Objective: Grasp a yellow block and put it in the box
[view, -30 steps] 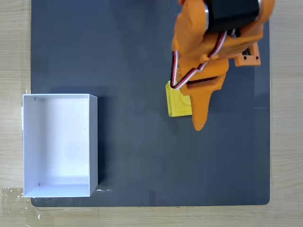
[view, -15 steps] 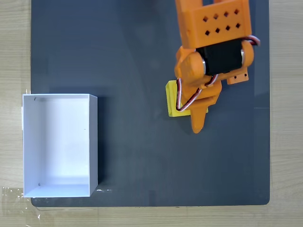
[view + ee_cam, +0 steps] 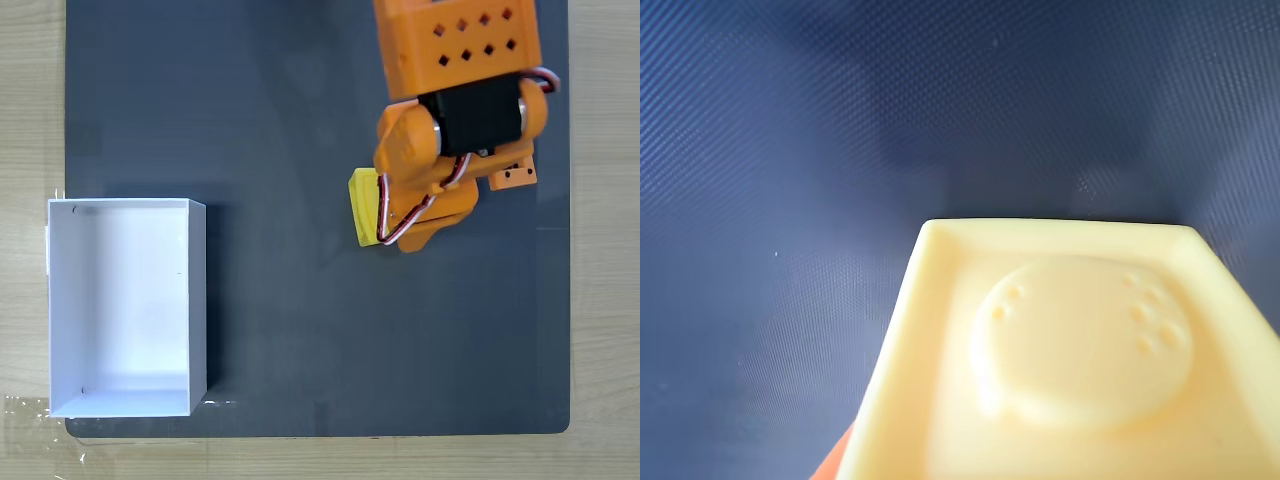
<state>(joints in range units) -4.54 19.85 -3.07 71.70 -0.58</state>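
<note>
Dropped lower over the block (image 3: 364, 207) since a second ago — finger tip now tucked under. Gripper (image 3: 400, 225) probably clenched on it, though jaws hidden. Box (image 3: 197, 300) well apart.

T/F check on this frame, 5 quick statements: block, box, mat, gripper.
1. The yellow block lies inside the box. False: it sits on the dark mat, well to the right of the box in the fixed view.
2. The box is empty. True.
3. The arm covers part of the block in the fixed view. True.
4. The wrist view shows a round raised stud on the block. True.
5. The box stands at the mat's right edge in the fixed view. False: it stands at the left edge, overhanging the mat slightly.
</note>
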